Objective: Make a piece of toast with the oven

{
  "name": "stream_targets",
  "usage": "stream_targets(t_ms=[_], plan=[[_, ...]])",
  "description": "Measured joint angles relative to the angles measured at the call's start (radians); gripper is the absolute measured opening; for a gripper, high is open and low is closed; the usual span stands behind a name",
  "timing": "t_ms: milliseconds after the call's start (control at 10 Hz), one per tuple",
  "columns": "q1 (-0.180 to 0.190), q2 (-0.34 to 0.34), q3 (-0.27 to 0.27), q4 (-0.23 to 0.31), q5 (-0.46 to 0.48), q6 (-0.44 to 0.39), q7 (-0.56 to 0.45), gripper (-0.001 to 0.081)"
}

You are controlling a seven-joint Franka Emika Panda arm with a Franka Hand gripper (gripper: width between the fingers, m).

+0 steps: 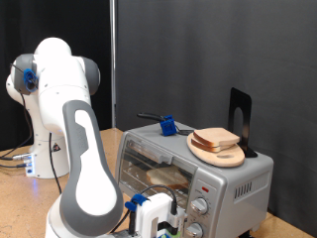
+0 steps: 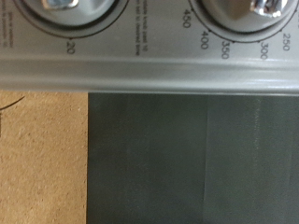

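The silver-grey oven (image 1: 241, 185) stands at the exterior view's lower right with its glass door (image 1: 154, 164) shut. A pale bread slice (image 1: 164, 178) lies inside on the rack, seen through the glass. My gripper (image 1: 168, 215) is at the bottom of the exterior view, right in front of the oven's knob panel (image 1: 199, 206). Its fingers do not show clearly. The wrist view shows the panel (image 2: 149, 70) close up, with the timer knob (image 2: 62, 6) and the temperature knob (image 2: 254, 7) at the frame's edge. No fingers show there.
A round wooden plate (image 1: 230, 156) with two stacked bread slices (image 1: 215, 138) sits on the oven's top, beside a blue-and-black tool (image 1: 168, 125) and a black stand (image 1: 241, 117). My own arm (image 1: 84, 169) fills the exterior view's left. The wrist view also shows wooden table (image 2: 42, 154) and a dark surface (image 2: 192, 159).
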Motion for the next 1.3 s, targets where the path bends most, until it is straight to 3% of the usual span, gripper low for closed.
stream_targets(t_ms=[100, 300, 600, 1000, 1300], plan=[[0.005, 0.001, 0.0, 0.002, -0.003, 0.011, -0.013, 0.0633], [0.02, 0.01, 0.0, 0.019, -0.028, 0.014, 0.0, 0.0677], [0.048, 0.036, 0.001, 0.051, -0.047, 0.012, 0.082, 0.0682], [0.05, 0.071, 0.012, 0.081, -0.047, -0.044, 0.194, 0.0682], [0.05, 0.078, 0.013, 0.085, -0.039, -0.053, 0.191, 0.0682]])
